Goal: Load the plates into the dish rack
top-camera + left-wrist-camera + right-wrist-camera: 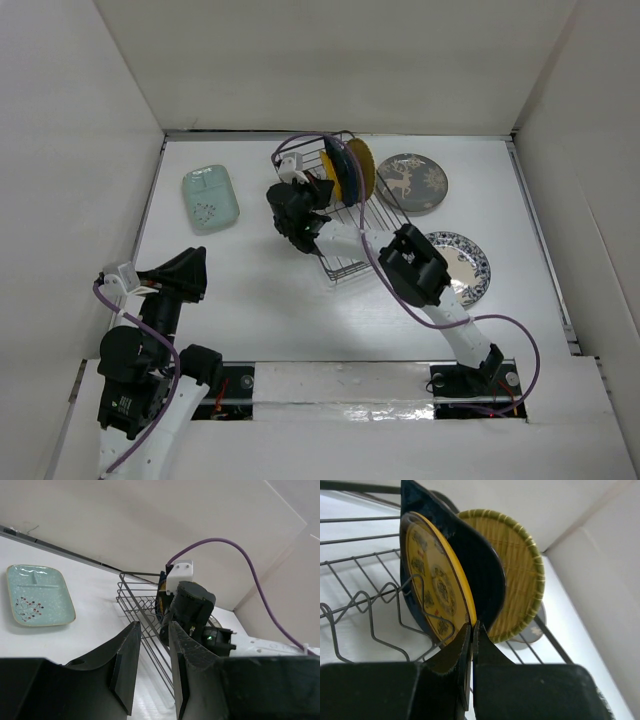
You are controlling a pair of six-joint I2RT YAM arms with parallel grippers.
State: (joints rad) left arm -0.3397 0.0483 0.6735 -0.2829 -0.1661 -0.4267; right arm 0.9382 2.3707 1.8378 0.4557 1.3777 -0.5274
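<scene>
Closest in, the right gripper (pixel 471 627) has its fingers closed on the lower rim of the yellow patterned plate (pixel 435 590), holding it. That plate stands on edge in the dish rack (pixel 370 605), with the dark blue leaf-shaped dish (pixel 475 565) just behind it and a ribbed yellow plate (pixel 517 580) behind that, all three packed at the rack's far end. Over on the other side, the left gripper (pixel 150 650) hangs above the white table (pixel 250 300) with its fingers moderately spread and nothing in them. Bare tabletop lies between it and the rack. The pale mint rectangular dish (pixel 210 198) lies flat at the far left, well apart from the rack and near the wall (pixel 60 150). The grey deer plate (pixel 411 183) sits just beside the rack's far right corner. The blue-and-white patterned plate (pixel 470 260) lies nearer, right of the rack, partly hidden under the right arm.
</scene>
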